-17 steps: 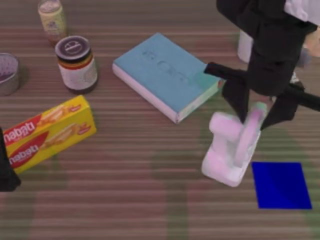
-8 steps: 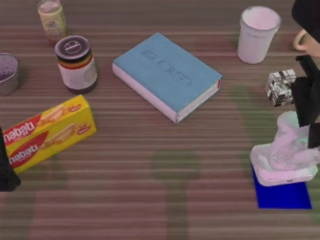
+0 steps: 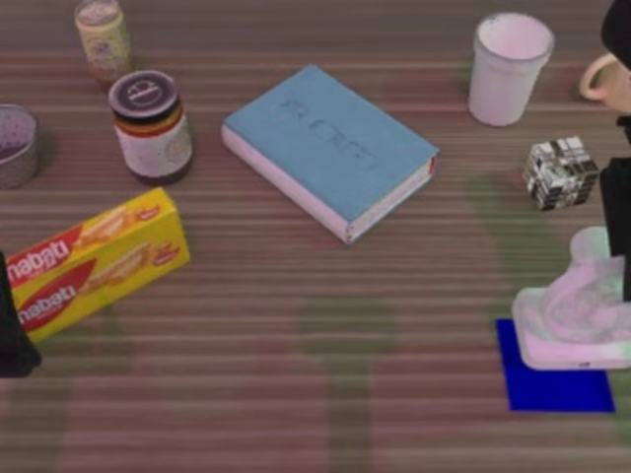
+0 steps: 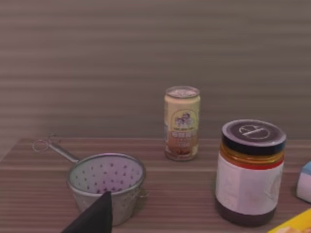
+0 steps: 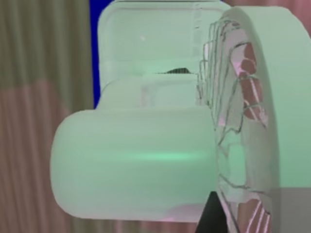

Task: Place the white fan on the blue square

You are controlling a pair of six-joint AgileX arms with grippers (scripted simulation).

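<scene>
right gripper (image 3: 623,246): at table's right edge, grasping fan (image 3: 580,313) by its ring head so base hangs level | fan: over square (image 3: 552,379), covering its far part, overhanging right; not centred | left gripper (image 3: 15,335): parked left; fingers untellable

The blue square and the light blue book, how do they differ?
The blue square is deep blue; the book is pale blue. The square is paper-flat, while the book is thick, with white page edges showing. The square lies near the table's right edge with the white fan partly over it; the book lies near the middle with nothing on it. Both are four-cornered and lie flat.
</scene>
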